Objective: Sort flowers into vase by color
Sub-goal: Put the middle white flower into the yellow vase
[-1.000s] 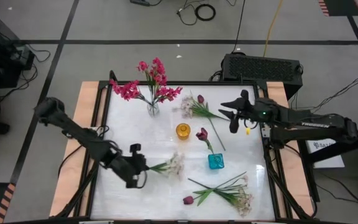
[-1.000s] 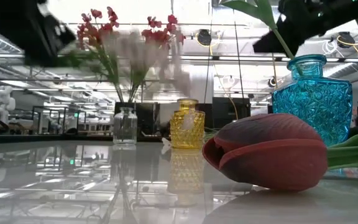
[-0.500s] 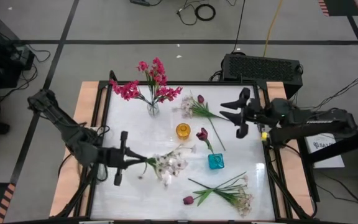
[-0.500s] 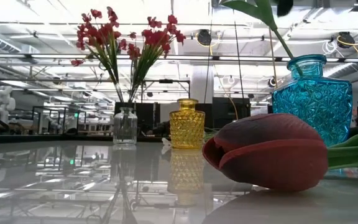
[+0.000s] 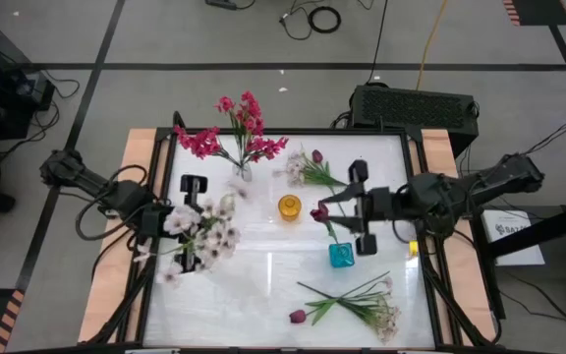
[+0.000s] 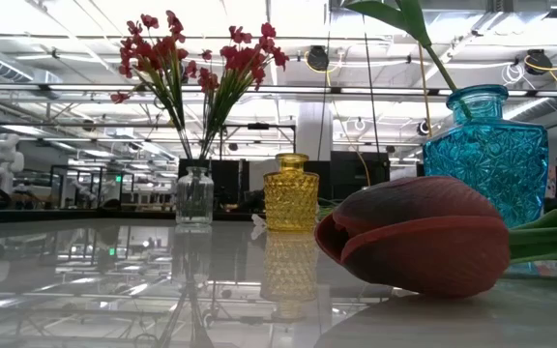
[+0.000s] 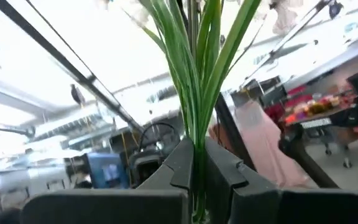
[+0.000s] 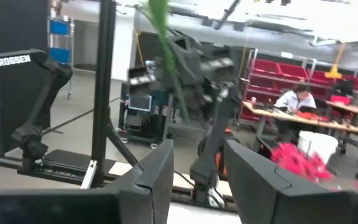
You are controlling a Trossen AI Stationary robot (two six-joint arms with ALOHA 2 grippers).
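My left gripper point(image 5: 195, 224) is up above the table's left part, pointing upward, shut on a white-blossom sprig point(image 5: 204, 234) whose blossoms face the high camera. My right gripper point(image 5: 354, 209) is open, level, just right of the maroon tulip point(image 5: 319, 211) standing in the teal vase point(image 5: 341, 256). Magenta sprigs point(image 5: 244, 123) stand in the clear vase point(image 5: 242, 173). The yellow vase point(image 5: 290, 207) holds nothing that I can see. Neither gripper appears in the low view. My left gripper pinches the white sprig's bundled green stems point(image 7: 196, 134) between its two fingers point(image 7: 180, 165), near the stems' lower end. The fingers point upward and the stems run along them. The sprig stands upright above the gripper, lifted clear of the table.
White and maroon sprigs point(image 5: 311, 169) lie near the far edge. Another bunch point(image 5: 357, 300) lies near the near edge, its maroon bud point(image 6: 419, 235) close to the low camera. A black frame borders the table point(image 5: 263, 295). People sit at a bench point(image 8: 297, 99) in the room beyond.
My left gripper has raised the white sprig off the table, moved toward the left and far edges, and tipped upward, so the sprig has gone from lying level to standing upright. My right gripper has moved from the far right toward the teal vase.
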